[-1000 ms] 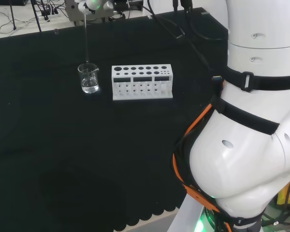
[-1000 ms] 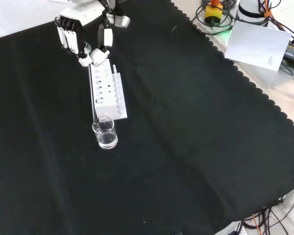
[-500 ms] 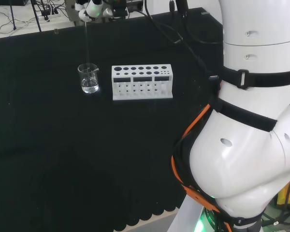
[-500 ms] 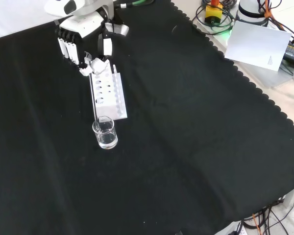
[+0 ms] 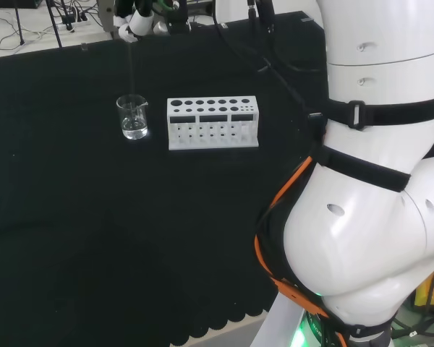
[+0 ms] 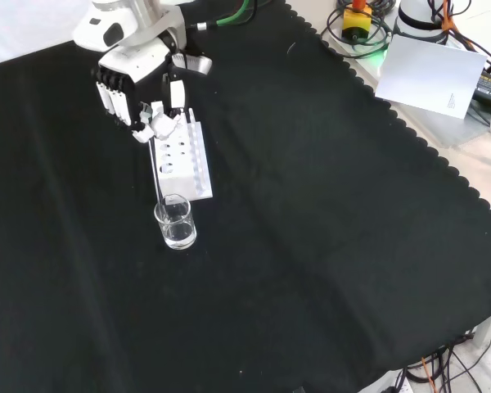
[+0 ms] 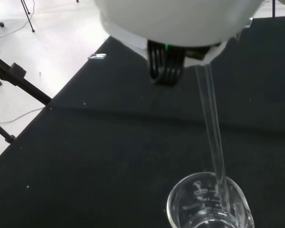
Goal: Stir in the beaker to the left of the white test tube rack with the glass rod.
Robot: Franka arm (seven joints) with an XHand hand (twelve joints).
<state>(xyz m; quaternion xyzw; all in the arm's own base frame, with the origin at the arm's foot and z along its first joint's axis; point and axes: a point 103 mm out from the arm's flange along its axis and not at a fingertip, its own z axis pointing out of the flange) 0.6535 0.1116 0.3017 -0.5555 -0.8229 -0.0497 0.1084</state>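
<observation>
- Your landmark is the white test tube rack; every position below is taken from it.
- In the front view, nearest the camera, the beaker stands upright on the black cloth, just beyond the rack's near end and apart from it. You will find a little clear liquid in its bottom.
- In the head view the same beaker sits just left of the rack, with a gap between them.
- The glass rod runs alongside the rack's left edge in the front view, nearly upright, its lower end inside the beaker's mouth. The wrist view confirms the rod entering the beaker.
- Whether the tip touches the liquid cannot be determined.
- Farthest off, the hand hangs above the rack's far end, well above the beaker. Its fingers are curled and pinch the rod's top end.
</observation>
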